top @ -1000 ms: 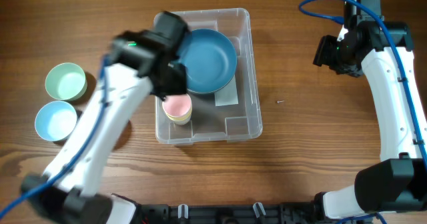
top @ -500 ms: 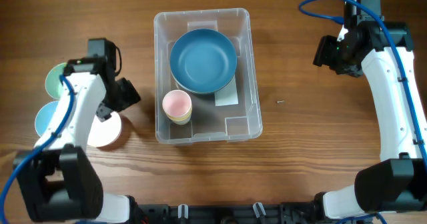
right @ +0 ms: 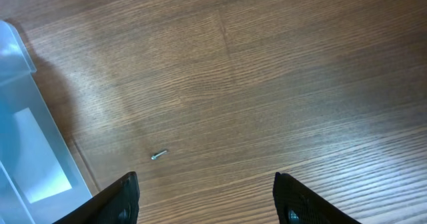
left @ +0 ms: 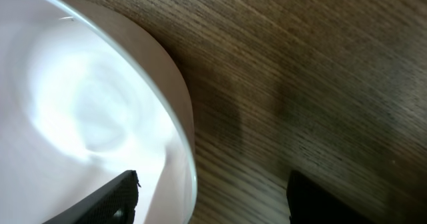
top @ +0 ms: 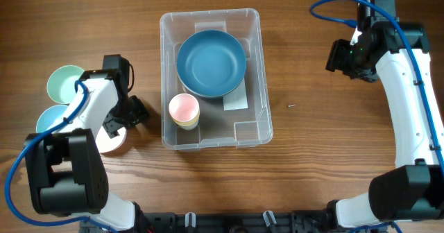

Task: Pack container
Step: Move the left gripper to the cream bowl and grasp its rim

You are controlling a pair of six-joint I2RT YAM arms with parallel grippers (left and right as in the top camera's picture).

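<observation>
White label [top: 236, 100], writing illegible, on the clear container [top: 215, 130] base

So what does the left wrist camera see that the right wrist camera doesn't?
Only the left wrist view shows a white bowl, very close, with the left end effector open, one side over the bowl and the other over the wood. Only the right wrist view shows a corner of the clear container, its white label and a tiny screw lying loose, with the right end effector open above bare wood. Both show the wooden table.
</observation>
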